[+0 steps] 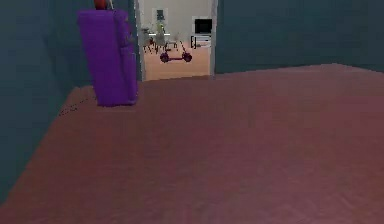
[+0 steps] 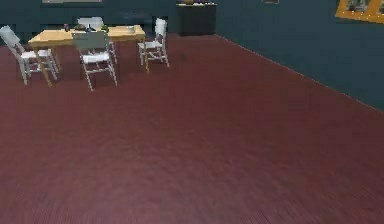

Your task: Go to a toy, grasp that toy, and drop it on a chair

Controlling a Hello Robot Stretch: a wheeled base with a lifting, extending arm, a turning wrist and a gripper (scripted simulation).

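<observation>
One unknown first: you cannot tell the state of the gripper's fingers, nor whether they hold anything.

Forward view: red-brown floor (image 1: 230, 150) runs to a doorway (image 1: 177, 72) in a dark teal wall. Through it, well off on a tan floor, stands a small pinkish wheeled thing (image 1: 176, 55), likely the toy. Its long axis lies across the view; which end leads, you cannot tell. A tall purple block (image 1: 108, 55) stands just left of the doorway.

Arm side view: four white chairs (image 2: 95, 55) ring a wooden table (image 2: 60, 37) at upper left. A dark cabinet (image 2: 196, 18) stands against the far wall, with small things on top that are too small to name.
</observation>
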